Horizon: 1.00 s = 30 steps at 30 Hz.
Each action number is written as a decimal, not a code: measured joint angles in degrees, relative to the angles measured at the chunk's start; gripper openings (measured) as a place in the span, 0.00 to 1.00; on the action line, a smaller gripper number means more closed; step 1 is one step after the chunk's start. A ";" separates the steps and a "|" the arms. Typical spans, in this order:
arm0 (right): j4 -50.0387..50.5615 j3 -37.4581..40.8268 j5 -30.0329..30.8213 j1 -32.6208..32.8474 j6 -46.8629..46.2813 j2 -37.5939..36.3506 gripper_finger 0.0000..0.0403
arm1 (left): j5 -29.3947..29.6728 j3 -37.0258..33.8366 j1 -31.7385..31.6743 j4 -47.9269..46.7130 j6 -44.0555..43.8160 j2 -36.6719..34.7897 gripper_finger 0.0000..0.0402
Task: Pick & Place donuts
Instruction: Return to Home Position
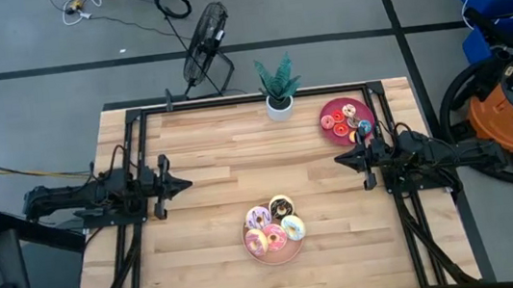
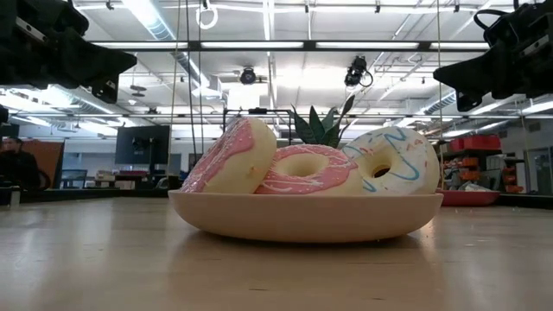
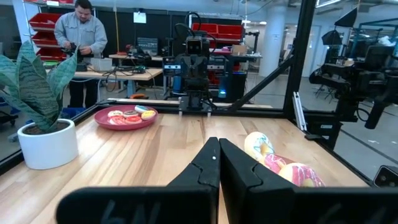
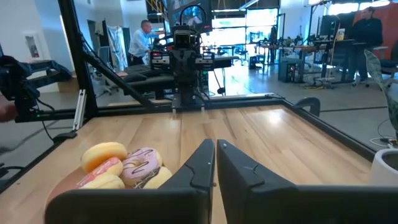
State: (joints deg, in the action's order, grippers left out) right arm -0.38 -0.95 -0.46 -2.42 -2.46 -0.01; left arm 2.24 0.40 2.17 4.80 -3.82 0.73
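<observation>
1. High view showed donuts piled on the pink plate, more on the red plate beside the potted plant.
2. Left tool and right tool hung pinched closed, well apart, facing across the counter.

The counter is pale planked wood with a soft satin sheen, the donuts look like smooth glossy plastic on a matt pink plate, and the left arm's fingers are matt black plastic.

Bright ceiling strip lights flare overhead, leaving a soft, perhaps faint, shadow beneath the pink plate.
</observation>
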 joint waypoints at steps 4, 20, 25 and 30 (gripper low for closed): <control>0.00 0.00 0.01 0.00 0.02 0.00 0.07 | 0.00 0.00 0.00 0.02 0.01 0.00 0.02; 0.02 0.00 0.01 0.00 0.03 0.01 0.07 | 1.97 0.17 5.76 1.30 0.02 6.04 0.02; 0.02 0.00 0.01 0.00 0.02 0.02 0.07 | 1.90 0.17 6.21 0.88 0.00 7.08 0.02; 0.01 0.00 0.01 0.00 0.02 0.02 0.07 | 1.95 0.22 6.21 0.80 -0.02 7.15 0.02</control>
State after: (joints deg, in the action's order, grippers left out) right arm -0.37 -0.95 -0.45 -2.42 -2.44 0.01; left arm 4.19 0.62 8.38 5.60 -3.84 7.88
